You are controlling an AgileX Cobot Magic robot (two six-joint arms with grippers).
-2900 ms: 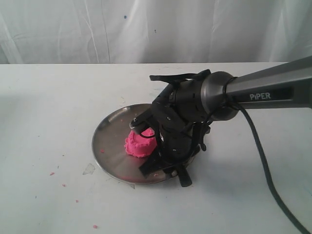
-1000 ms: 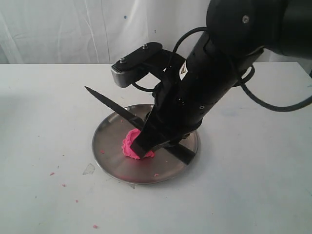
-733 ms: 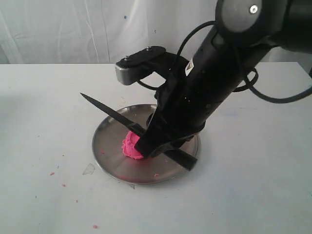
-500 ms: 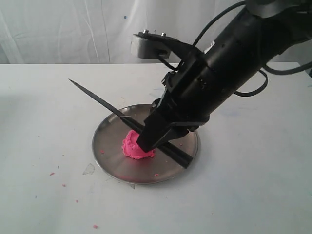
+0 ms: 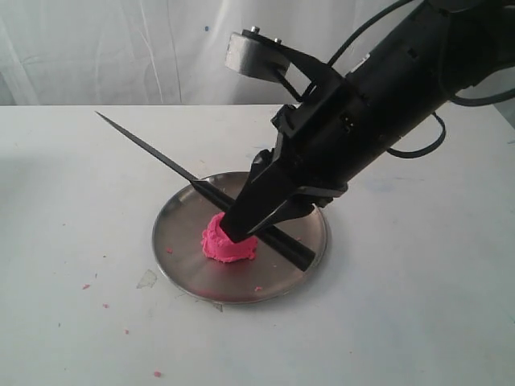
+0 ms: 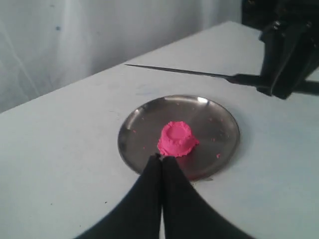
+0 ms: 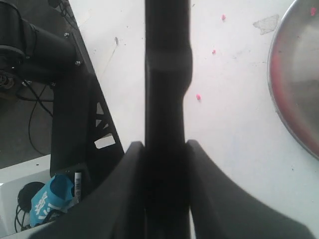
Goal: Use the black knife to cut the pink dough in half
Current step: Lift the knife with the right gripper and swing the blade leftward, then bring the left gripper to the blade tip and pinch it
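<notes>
The round stainless-steel plate (image 5: 165, 241) sits well inside the flat white table (image 5: 72, 209). Wide bare surface lies to its left and front, broken only by tiny pink crumbs (image 5: 85, 285). A white curtain (image 5: 121, 48) closes off the far edge. The bright pink, cup-shaped dough mound (image 5: 229, 245) stands whole near the plate's middle.

The right gripper (image 5: 239, 227) pinches the handle of the slim black pointed knife (image 5: 161, 158), with a finger (image 7: 127, 199) on either side. The knife slants: its tip is raised past the plate's left rim over bare table, and its butt is lower, toward the plate's right side. The fingertips hang much higher than the dough, and the left wrist view shows the blade clear of it.

The left gripper (image 6: 160, 160), fingers pressed together and empty, hovers high above the table.
</notes>
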